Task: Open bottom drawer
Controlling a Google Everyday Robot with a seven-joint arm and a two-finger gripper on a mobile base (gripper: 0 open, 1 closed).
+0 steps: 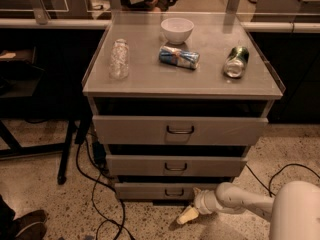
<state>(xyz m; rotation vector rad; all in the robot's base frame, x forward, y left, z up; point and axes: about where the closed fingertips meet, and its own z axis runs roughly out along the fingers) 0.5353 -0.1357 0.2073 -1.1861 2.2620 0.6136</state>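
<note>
The bottom drawer (150, 191) is the narrowest grey front at the foot of the grey cabinet, with a small dark wire handle (174, 192). Its front stands out only slightly from the cabinet, and no tray inside shows. My gripper (187, 215), cream-coloured on a white arm (240, 202) coming in from the lower right, hangs low over the floor. It is just in front of and below the right part of the drawer front, apart from the handle. The mid-sized drawer (175, 165) and the tallest drawer (179, 130) sit above, both slightly out.
On the cabinet top (150, 84) stand a clear bottle (119, 59) and a white bowl (177, 30), with a blue can (179, 57) and a green can (236, 62) lying down. Black cables (100, 184) run on the floor at left. A dark stand leg (67, 154) and a shoe (27, 224) are at left.
</note>
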